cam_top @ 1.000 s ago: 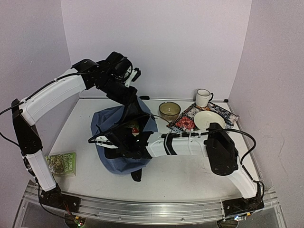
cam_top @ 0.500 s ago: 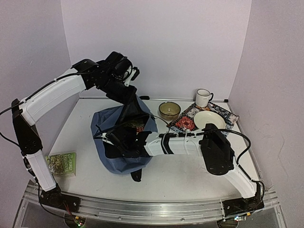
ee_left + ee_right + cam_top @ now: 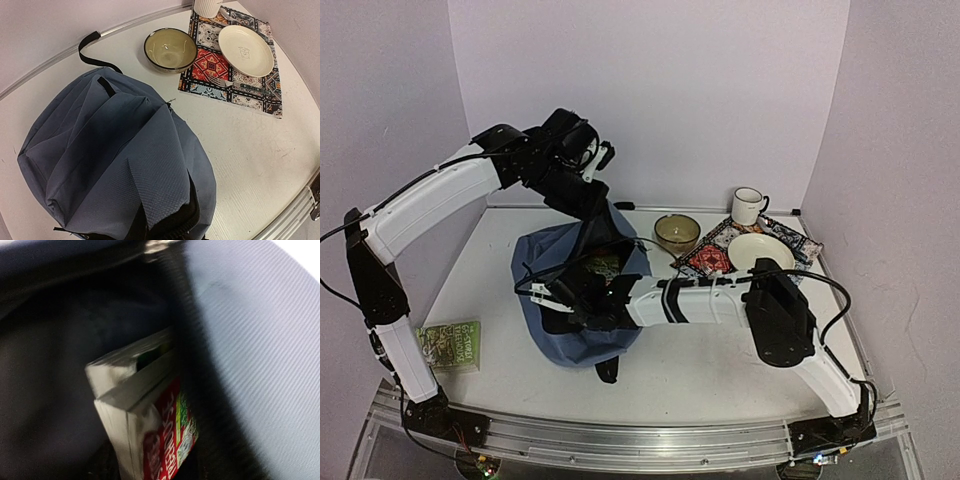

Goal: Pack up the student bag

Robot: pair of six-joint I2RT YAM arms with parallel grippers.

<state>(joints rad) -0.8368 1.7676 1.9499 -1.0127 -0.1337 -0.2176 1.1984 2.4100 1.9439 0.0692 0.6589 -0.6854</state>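
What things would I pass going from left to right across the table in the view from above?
book → bag → bowl → plate

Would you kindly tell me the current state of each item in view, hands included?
student bag: open, top pulled up.
left hand: shut on the bag's top fabric.
right hand: at the bag's mouth; open or shut unclear.
red-and-white book: standing inside the bag.
green book: flat on the table, outside the bag.
bowl: upright, empty.
plate: empty, on the placemat.
mug: upright.
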